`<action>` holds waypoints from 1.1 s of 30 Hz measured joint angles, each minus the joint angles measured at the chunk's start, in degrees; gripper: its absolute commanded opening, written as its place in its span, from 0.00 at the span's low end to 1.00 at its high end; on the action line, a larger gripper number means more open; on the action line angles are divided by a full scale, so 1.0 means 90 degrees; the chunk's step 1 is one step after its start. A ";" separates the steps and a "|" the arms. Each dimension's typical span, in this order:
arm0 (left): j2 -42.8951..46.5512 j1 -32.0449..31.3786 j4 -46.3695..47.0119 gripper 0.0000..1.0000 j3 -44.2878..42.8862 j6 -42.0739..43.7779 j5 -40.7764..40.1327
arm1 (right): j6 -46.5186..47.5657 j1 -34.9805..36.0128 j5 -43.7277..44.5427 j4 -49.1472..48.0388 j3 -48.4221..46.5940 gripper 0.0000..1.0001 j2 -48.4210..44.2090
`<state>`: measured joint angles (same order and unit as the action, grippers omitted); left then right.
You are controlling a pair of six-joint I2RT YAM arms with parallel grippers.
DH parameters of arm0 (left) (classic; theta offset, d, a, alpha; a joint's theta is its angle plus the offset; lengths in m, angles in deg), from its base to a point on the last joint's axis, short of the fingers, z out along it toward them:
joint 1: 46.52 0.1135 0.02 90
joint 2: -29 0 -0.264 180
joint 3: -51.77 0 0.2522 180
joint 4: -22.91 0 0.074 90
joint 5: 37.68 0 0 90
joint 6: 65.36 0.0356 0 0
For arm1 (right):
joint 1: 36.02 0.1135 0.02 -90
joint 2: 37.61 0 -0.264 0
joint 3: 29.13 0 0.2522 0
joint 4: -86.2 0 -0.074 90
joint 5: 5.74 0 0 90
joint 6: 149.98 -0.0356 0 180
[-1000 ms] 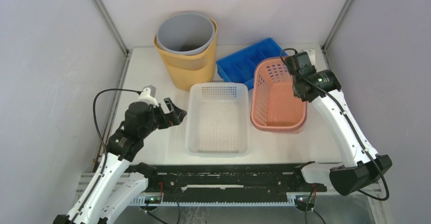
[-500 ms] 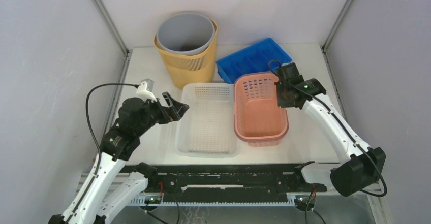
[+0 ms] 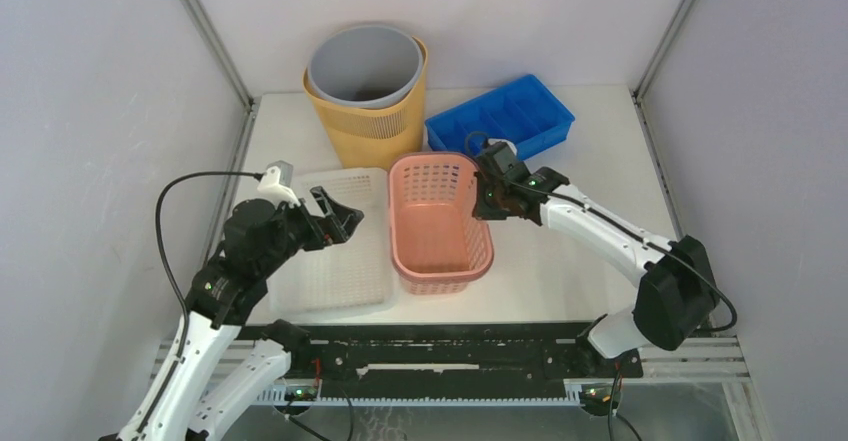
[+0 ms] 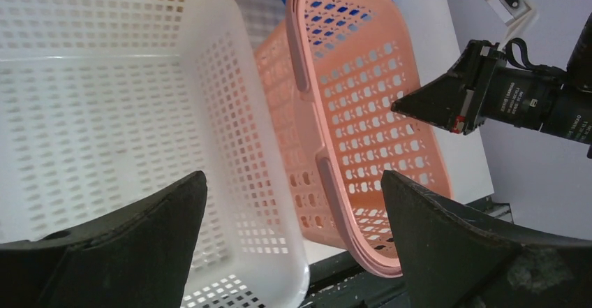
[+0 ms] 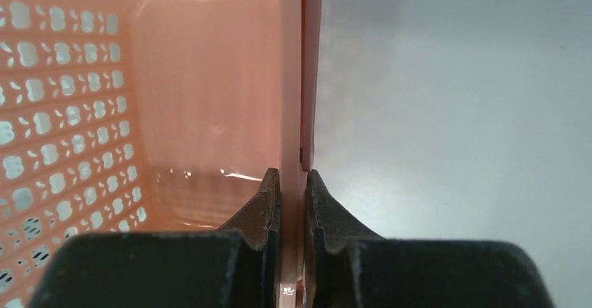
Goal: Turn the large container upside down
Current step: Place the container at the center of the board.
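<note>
The white table carries five containers. At the back stand a yellow slatted bin with a grey bin inside it on the left and a blue divided tray on the right. Nearer the front sits a white mesh basket with a pink basket on its right, long walls touching.

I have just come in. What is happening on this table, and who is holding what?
The right claw is shut on the rim of the pink basket, which stands open side up in the middle of the table, close against the white basket. The left claw hangs wide open above the white basket and holds nothing. Nothing has been turned upside down yet.
</note>
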<state>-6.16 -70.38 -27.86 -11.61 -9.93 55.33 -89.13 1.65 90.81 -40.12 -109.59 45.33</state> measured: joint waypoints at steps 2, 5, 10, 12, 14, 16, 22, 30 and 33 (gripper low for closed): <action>0.0034 0.0000 -0.0073 1.00 -0.0012 0.0000 -0.0036 | -0.0211 0.0129 -0.0019 -0.0240 -0.0036 0.00 0.0151; 0.0029 -0.0002 -0.0148 1.00 -0.0085 0.0000 -0.0124 | -0.0534 0.0459 -0.0015 -0.0588 -0.0141 0.00 0.0444; -0.0068 -0.0002 -0.0148 1.00 -0.0100 0.0000 -0.0148 | -0.0828 0.0828 0.0032 -0.0838 -0.0639 0.00 0.1052; -0.0138 -0.0002 -0.0148 1.00 -0.0100 0.0000 -0.0146 | -0.0874 0.0959 0.0090 -0.0865 -0.0816 0.00 0.1231; -0.0185 -0.0002 -0.0160 1.00 -0.0107 0.0000 -0.0146 | -0.0896 0.1010 0.0172 -0.0860 -0.0886 0.00 0.1287; -0.0226 -0.0002 -0.0189 1.00 -0.0148 -0.0010 -0.0143 | -0.0899 0.1035 0.0294 -0.0804 -0.0896 0.12 0.1277; -0.0651 -0.0022 -0.0032 1.00 -0.0503 -0.0187 0.0199 | -0.0814 0.1020 0.0372 -0.0629 -0.0896 0.49 0.1188; -0.0984 -0.0134 -0.0019 1.00 -0.0879 -0.0228 0.0231 | -0.0685 0.1020 0.0257 -0.0488 -0.0901 0.66 0.0631; -0.1076 -0.0192 -0.0017 1.00 -0.1071 -0.0282 0.0209 | -0.0585 0.0969 0.0238 -0.0338 -0.0899 0.67 0.0306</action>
<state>-15.84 -72.11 -28.02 -21.25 -12.46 57.21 -94.40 10.37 92.95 -43.15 -117.68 48.08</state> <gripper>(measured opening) 0.998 0.657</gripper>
